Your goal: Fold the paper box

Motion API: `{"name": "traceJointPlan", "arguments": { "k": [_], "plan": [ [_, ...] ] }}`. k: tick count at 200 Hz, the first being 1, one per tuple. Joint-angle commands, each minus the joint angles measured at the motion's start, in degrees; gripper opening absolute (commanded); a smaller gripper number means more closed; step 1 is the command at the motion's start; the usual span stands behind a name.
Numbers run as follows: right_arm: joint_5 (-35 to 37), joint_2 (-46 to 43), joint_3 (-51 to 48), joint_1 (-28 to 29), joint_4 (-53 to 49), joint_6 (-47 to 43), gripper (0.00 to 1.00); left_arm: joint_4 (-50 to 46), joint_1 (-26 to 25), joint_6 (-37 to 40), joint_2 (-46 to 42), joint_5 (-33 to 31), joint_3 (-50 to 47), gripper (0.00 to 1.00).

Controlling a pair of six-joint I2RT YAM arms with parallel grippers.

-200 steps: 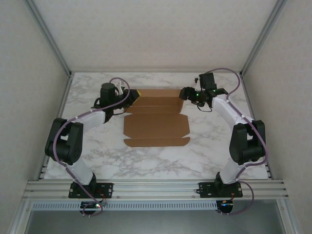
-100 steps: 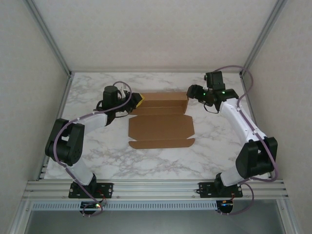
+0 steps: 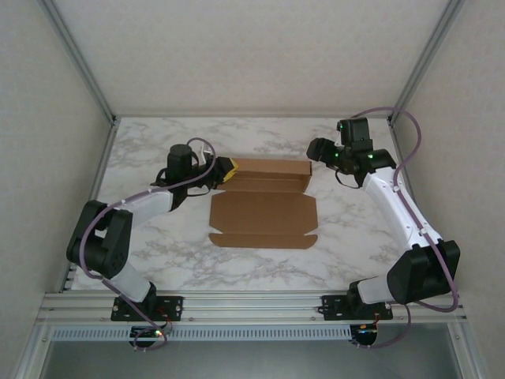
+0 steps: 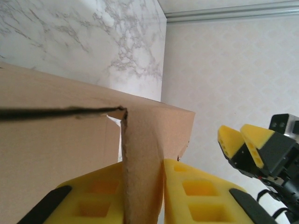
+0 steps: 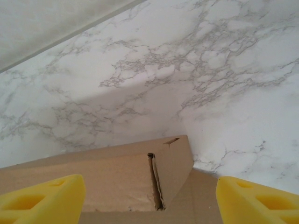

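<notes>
Okay so, starting on the left: the left end effector is at the far-left corner of the paper box. In its wrist view the yellow pads are squeezed nearly together on a thin side flap, with the cardboard sandwiched edge-on between them. So it's narrow and holding the flap. The box sits around the middle of the tabletop, a bit toward the far edge. It's mostly flat, though the far strip looks propped up like a low wall.

Over on the right, the right end effector hangs by the far-right corner, jaws wide, nothing in them. Its wrist view has the box corner with a slit sitting below and between the two yellow fingers, not touching either as far as I can tell.

What I'd worry about: only one side is pinched. If the left arm pulls or twists that flap, the whole light sheet could skate across the marble or swivel instead of creasing. A hard tug on such a thin flap could also tear it at the cut near the pads, or bend it off the score line. And if the right one closes while the corner is off-centre, it might crush the wall, or miss and knock the box askew.
</notes>
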Motion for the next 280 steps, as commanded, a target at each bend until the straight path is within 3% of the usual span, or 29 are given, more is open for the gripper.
{"name": "traceJointPlan", "arguments": {
  "k": [1, 38, 64, 100, 140, 158, 171, 185, 207, 230, 252, 280],
  "plan": [
    [-1.5, -2.1, -0.4, -0.1, -1.3, 0.9, 0.75, -1.1, -0.7, -1.1, -4.0, 1.6, -0.6, 0.20],
    [-3.1, -2.7, 0.0, -0.1, -1.8, 1.1, 0.75, -2.4, -1.0, -0.7, -5.6, 1.0, -1.8, 0.21],
    [-5.9, -2.7, -0.5, 0.8, -1.0, -0.1, 0.74, -2.4, -1.4, 2.4, -3.0, -0.3, -3.0, 0.20],
    [-4.3, -1.9, -1.4, 1.7, -1.6, -1.3, 0.74, -2.9, -2.0, 7.2, 1.1, -1.7, -2.1, 0.22],
    [3.8, -2.0, -6.0, 1.6, 1.7, -2.2, 0.75, 1.5, -1.7, 8.2, 2.5, -2.9, -3.1, 0.29],
    [2.8, -2.1, -7.1, 1.6, 2.9, -2.5, 0.76, 1.0, -1.6, 8.9, 1.9, -3.3, -3.2, 0.46],
    [3.2, -2.4, -7.2, 1.6, 2.8, -2.5, 0.77, -1.4, -1.5, 10.4, 0.1, -4.3, -2.9, 0.56],
    [3.3, -3.4, -7.5, 1.5, 3.2, -2.8, 0.78, -5.2, -1.1, 13.2, -2.7, -6.5, -2.4, 0.60],
    [3.6, -5.0, -8.1, 1.5, 3.9, -3.0, 0.78, -14.8, -0.9, 18.8, -7.8, -12.2, -1.4, 0.62],
    [3.5, -5.5, -8.2, 1.5, 3.5, -3.2, 0.78, -18.9, -0.8, 21.9, -13.4, -16.3, -2.8, 0.63],
    [0.7, -4.7, -8.5, 1.6, 3.7, -3.6, 0.77, -18.3, -0.9, 24.1, -17.1, -12.9, -4.4, 0.64],
    [-3.3, -3.0, -9.3, 1.6, 4.3, -3.7, 0.77, -24.9, -0.6, 26.9, -18.4, -16.1, -2.7, 0.64]
  ]
}}
